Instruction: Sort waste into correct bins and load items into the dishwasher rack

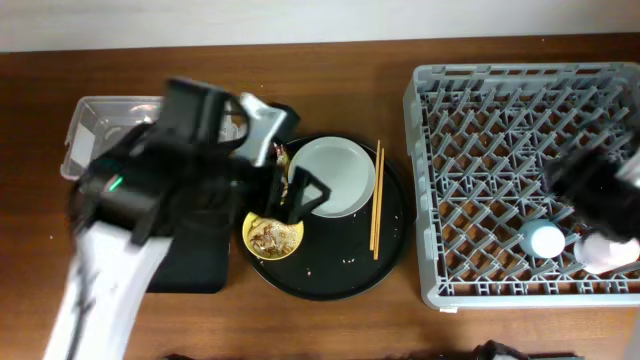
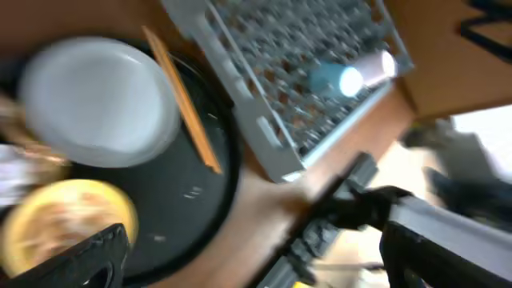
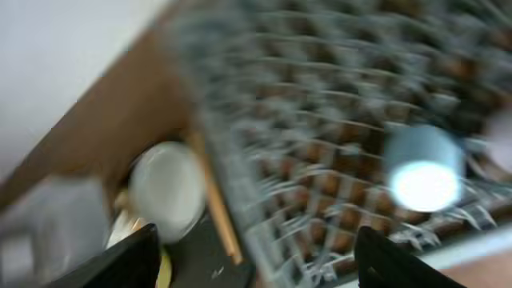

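The left pincer hangs spread and empty over the rim of the yellow bowl of food scraps. The bowl sits beside the grey-green plate and the chopsticks on the round black tray. The right pincer, also spread and empty, hovers above the dishwasher rack, where the blue cup and pink cup sit side by side.
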Controlling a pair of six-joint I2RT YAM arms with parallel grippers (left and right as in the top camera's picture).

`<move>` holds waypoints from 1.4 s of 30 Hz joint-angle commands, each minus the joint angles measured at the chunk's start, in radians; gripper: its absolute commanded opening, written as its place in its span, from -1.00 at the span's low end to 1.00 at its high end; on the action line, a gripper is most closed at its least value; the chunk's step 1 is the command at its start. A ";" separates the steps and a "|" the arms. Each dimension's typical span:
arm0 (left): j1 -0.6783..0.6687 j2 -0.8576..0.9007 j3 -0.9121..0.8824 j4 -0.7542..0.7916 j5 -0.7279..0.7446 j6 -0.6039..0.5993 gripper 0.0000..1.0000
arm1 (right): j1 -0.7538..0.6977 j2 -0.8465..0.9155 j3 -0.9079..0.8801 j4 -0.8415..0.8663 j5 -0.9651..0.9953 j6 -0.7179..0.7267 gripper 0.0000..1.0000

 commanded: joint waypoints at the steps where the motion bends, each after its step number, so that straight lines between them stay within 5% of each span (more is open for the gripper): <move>1: 0.006 -0.177 0.063 -0.032 -0.414 0.018 0.99 | 0.286 -0.187 0.010 -0.004 -0.016 -0.089 0.53; 6: 0.006 -0.262 0.063 -0.074 -0.523 0.019 0.99 | 0.490 -0.307 0.010 -0.017 -0.017 -0.136 0.97; 22: 0.006 -0.262 0.063 -0.163 -0.523 0.019 0.99 | 0.490 -0.307 0.010 -0.025 -0.009 -0.137 0.97; 27: 0.006 -0.262 0.063 -0.163 -0.523 0.019 0.99 | 0.491 -0.396 -0.124 0.079 -0.010 -0.443 0.97; 39: 0.006 -0.262 0.063 -0.163 -0.523 0.019 0.99 | 0.490 -0.438 -0.195 0.048 -0.041 -0.439 0.97; 42: 0.006 -0.261 0.063 -0.163 -0.523 0.019 0.99 | 0.491 -0.391 -0.196 0.180 -0.157 -0.336 0.97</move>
